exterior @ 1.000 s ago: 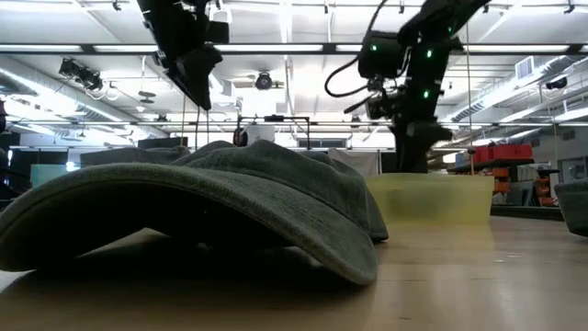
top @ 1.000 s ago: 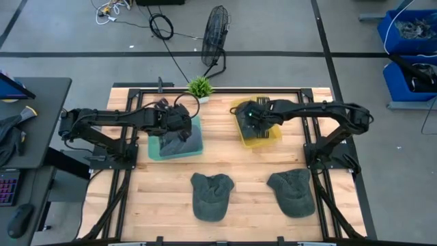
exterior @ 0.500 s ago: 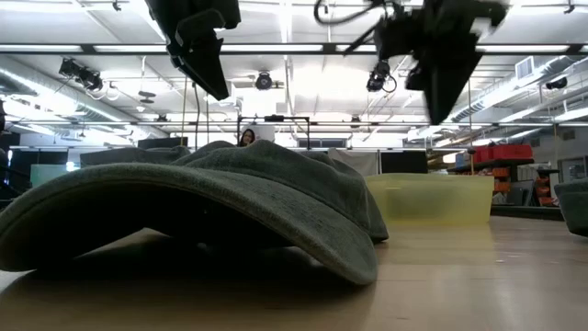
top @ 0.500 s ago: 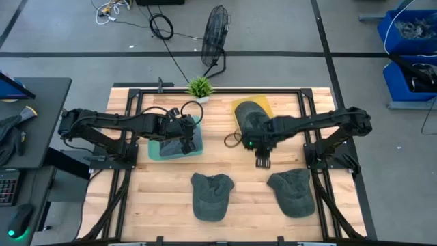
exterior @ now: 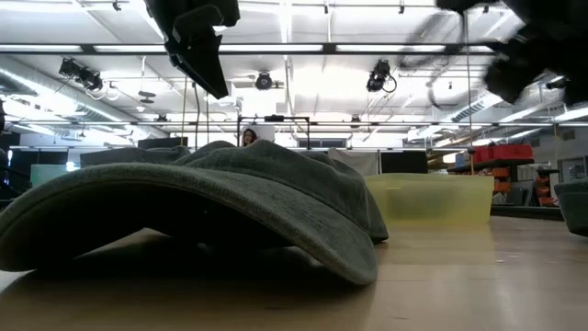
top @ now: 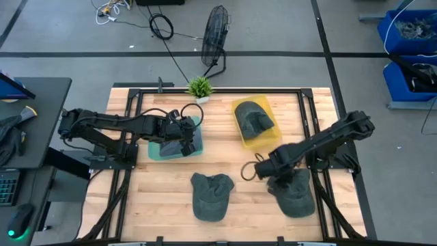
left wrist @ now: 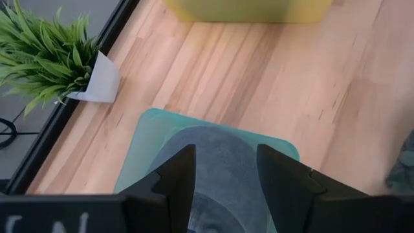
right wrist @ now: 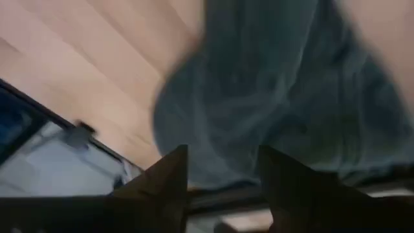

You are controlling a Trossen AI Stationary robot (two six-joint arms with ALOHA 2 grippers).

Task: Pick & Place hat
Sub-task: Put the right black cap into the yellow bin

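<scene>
My yellow bin point(top: 257, 130) holds one hat point(top: 255, 120); the teal bin point(top: 158, 149) holds another beneath my left pincer point(top: 186, 145), fingers spread. My right pincer point(top: 272, 172), spread empty, hovers over the right hat point(top: 295, 192) near the surface point(top: 225, 150) edge; a third hat point(top: 211, 195) lies left of it, open wood between.

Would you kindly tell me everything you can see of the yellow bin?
The yellow bin is a shallow, translucent rectangular tub, plastic by its look, standing upright on the table's far right half, beside the teal bin. One dark grey-green hat lies crumpled inside, filling most of it. No gripper touches it. The low view shows its pale yellow wall.
</scene>
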